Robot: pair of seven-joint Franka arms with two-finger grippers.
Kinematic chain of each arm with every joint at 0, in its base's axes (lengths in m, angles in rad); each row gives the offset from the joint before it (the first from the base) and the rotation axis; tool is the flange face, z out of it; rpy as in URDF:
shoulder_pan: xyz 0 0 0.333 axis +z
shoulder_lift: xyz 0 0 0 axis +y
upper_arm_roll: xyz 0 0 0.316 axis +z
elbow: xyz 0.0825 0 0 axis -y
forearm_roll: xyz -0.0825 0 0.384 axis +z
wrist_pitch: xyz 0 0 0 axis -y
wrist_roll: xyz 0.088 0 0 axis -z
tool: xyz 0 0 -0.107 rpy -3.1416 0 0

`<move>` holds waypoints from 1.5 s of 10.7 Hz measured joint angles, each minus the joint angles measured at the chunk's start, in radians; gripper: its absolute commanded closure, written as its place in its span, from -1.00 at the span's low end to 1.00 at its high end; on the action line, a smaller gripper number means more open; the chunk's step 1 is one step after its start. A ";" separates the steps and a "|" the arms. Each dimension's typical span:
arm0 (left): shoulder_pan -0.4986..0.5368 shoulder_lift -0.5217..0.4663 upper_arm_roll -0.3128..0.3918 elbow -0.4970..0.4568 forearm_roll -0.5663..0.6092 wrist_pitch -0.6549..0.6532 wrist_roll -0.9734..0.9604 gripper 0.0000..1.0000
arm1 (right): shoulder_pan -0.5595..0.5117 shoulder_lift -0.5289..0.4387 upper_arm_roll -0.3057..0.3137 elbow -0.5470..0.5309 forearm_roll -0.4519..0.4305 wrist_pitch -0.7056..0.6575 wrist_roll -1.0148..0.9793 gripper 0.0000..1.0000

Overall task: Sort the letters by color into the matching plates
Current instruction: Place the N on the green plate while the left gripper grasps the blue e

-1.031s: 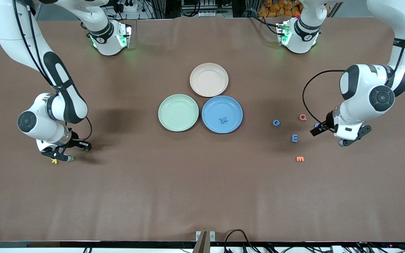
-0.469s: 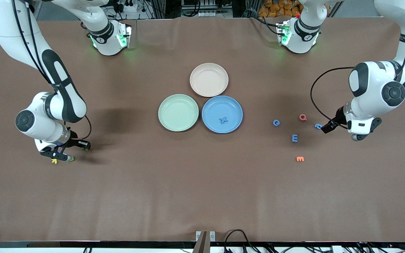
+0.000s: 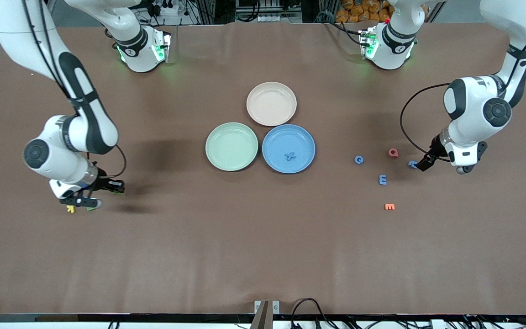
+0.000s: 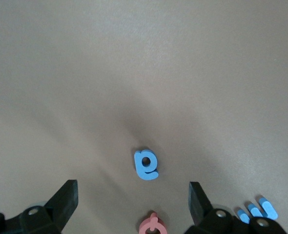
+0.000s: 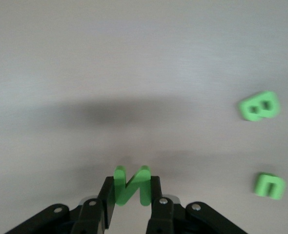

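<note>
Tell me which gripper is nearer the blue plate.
Left. The left gripper hovers over the loose letters beside the blue plate; the right gripper is farther, past the green plate.

Green N [image 5: 131, 186] in jaws; green B [image 5: 259, 106]; blue X [image 3: 291, 156].

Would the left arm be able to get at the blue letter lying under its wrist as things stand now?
Probably yes. The left gripper hangs open over the blue letter, which lies flat on the bare table. The pink letter lies close beside it without touching, so a careful straight descent looks free.
</note>
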 measured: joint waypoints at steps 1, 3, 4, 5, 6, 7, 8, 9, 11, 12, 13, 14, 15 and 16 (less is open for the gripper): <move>-0.007 0.003 -0.001 -0.015 0.000 0.027 -0.037 -1.00 | 0.042 -0.002 0.001 0.003 0.000 0.000 0.000 0.80; -0.024 0.021 -0.001 -0.029 0.000 0.080 -0.093 -1.00 | 0.117 -0.003 0.004 0.009 0.000 0.000 0.000 0.82; -0.027 0.038 -0.001 -0.030 -0.001 0.109 -0.105 -1.00 | 0.152 -0.003 0.009 0.010 0.000 0.000 0.000 0.82; -0.027 0.060 -0.001 -0.030 -0.019 0.141 -0.108 -1.00 | 0.188 -0.004 0.012 0.011 -0.001 0.000 0.000 0.82; -0.027 0.083 0.000 -0.030 -0.042 0.175 -0.108 -1.00 | 0.225 -0.007 0.014 0.013 -0.001 0.000 0.000 0.82; -0.026 0.101 0.002 -0.030 -0.055 0.195 -0.108 -1.00 | 0.265 -0.012 0.015 0.014 -0.001 0.000 0.000 0.82; -0.024 0.111 0.005 -0.030 -0.057 0.206 -0.108 -1.00 | 0.303 -0.019 0.016 0.014 -0.002 -0.002 0.000 0.82; -0.023 0.117 0.008 -0.030 -0.057 0.221 -0.109 -1.00 | 0.340 -0.030 0.019 0.014 -0.003 -0.013 0.000 0.82; -0.023 0.130 0.009 -0.030 -0.057 0.244 -0.109 -1.00 | 0.397 -0.044 0.042 0.014 -0.031 -0.036 0.002 0.82; -0.023 0.140 0.009 -0.030 -0.057 0.259 -0.109 -1.00 | 0.415 -0.045 0.066 0.014 -0.072 -0.041 0.023 0.82; -0.024 0.150 0.009 -0.029 -0.057 0.271 -0.109 -1.00 | 0.425 -0.045 0.093 0.014 -0.126 -0.046 0.067 0.82; -0.026 0.159 0.008 -0.026 -0.057 0.277 -0.109 -1.00 | 0.434 -0.045 0.121 0.013 -0.168 -0.054 0.104 0.83; -0.026 0.166 0.008 -0.021 -0.057 0.278 -0.109 -1.00 | 0.443 -0.045 0.144 0.014 -0.186 -0.067 0.119 0.83; -0.026 0.171 0.008 -0.018 -0.057 0.280 -0.109 -0.76 | 0.456 -0.045 0.157 0.014 -0.191 -0.079 0.123 0.84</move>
